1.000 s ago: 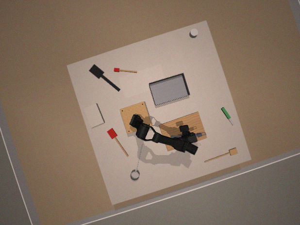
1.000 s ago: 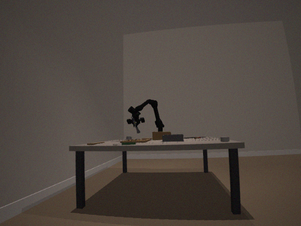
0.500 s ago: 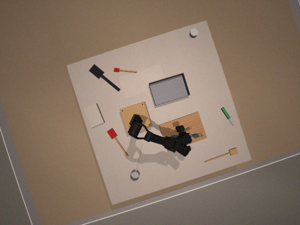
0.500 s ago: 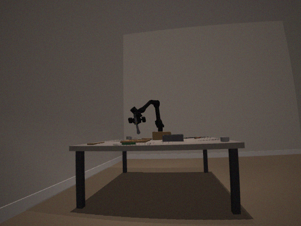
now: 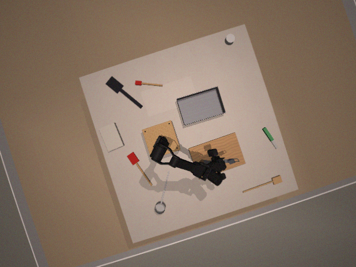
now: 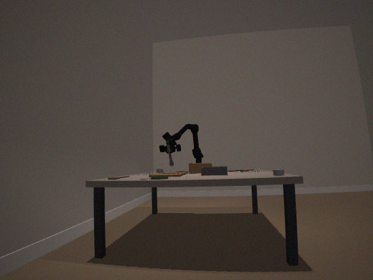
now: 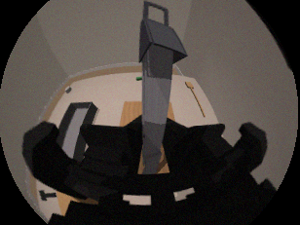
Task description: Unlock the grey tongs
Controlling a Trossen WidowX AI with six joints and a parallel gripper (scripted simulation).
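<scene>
1. The gripper (image 6: 170,148) is clamped on the grey tongs (image 6: 171,159), holding them in the air above the table (image 6: 193,181).
2. In the exterior view the tongs hang down from the gripper with their tips lowest, leaning only slightly off vertical, well clear of the table top.
3. From the top view, the tongs (image 5: 232,161) poke out to the right of the black wrist, over the right part of the wooden board (image 5: 227,144) (only their end shows; the rest is hidden under the arm).
4. The wrist view looks along the tongs (image 7: 155,92): the two grey arms lie close together in one narrow bar, ending in a wider head with a small loop at the far end. Whether they are locked cannot be told.
5. The roasting tin (image 5: 200,106) sits on the table beyond the board, apart from it, with nothing lying across it.
6. The arm rises from a lighter base plate (image 5: 150,132) left of the board and reaches right across the board's near edge.
7. Around the table: a black spatula (image 5: 122,91) and a small red-headed tool (image 5: 148,83) at the far left, a white block (image 5: 111,137) at the left, a red-headed spatula (image 5: 139,167) near the base, a green-handled tool (image 5: 269,137) at the right, a wooden spatula (image 5: 262,184) at the near right, a white cylinder (image 5: 230,38) at the far corner, and a small round strainer (image 5: 160,207) near the front.
</scene>
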